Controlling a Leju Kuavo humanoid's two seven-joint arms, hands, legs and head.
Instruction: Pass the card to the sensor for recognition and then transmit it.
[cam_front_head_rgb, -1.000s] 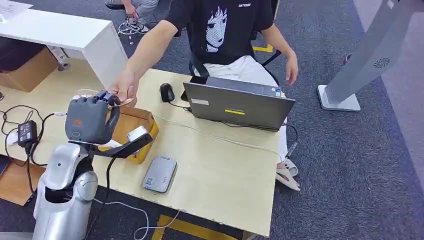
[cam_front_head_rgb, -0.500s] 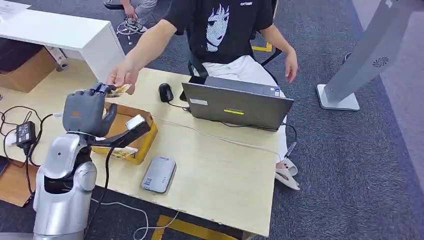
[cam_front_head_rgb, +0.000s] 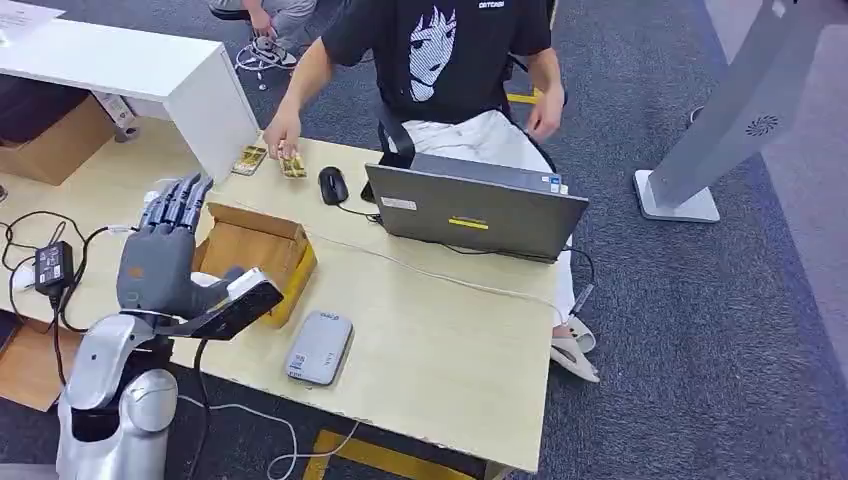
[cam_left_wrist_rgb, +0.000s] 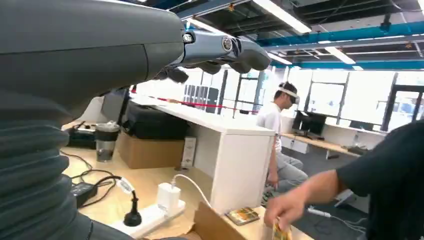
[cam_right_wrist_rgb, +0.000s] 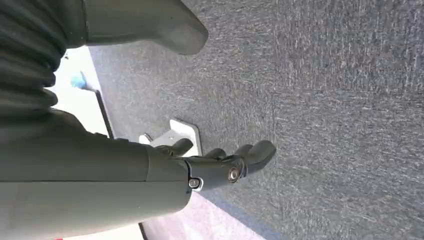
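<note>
Left hand (cam_front_head_rgb: 160, 255): empty, fingers spread, above the table's (cam_front_head_rgb: 440, 370) near-left edge, beside the cardboard box (cam_front_head_rgb: 262, 255).
Right hand (cam_right_wrist_rgb: 220, 165): empty, loosely extended over carpet.
Card (cam_front_head_rgb: 292, 166): under the person's hand (cam_front_head_rgb: 280, 135), far edge.

A wooden bench (cam_front_head_rgb: 440, 340) carries an open grey laptop (cam_front_head_rgb: 475, 210) toward 1 o'clock of its middle, with a black mouse (cam_front_head_rgb: 333, 185) just beside it at 9 o'clock. A thin white cable (cam_front_head_rgb: 430, 272) runs across the bench in front of the laptop. An open cardboard box (cam_front_head_rgb: 262, 252) sits at 9 o'clock. At the bench's 8 o'clock edge a black power adapter (cam_front_head_rgb: 52, 266) lies among dark cords. A person in a black printed T-shirt (cam_front_head_rgb: 440, 55) sits at 12 o'clock behind the laptop. A white cabinet (cam_front_head_rgb: 150, 75) stands at 10 o'clock, and a grey floor stand (cam_front_head_rgb: 720, 130) rises at 2 o'clock on grey carpet (cam_front_head_rgb: 700, 330).
</note>
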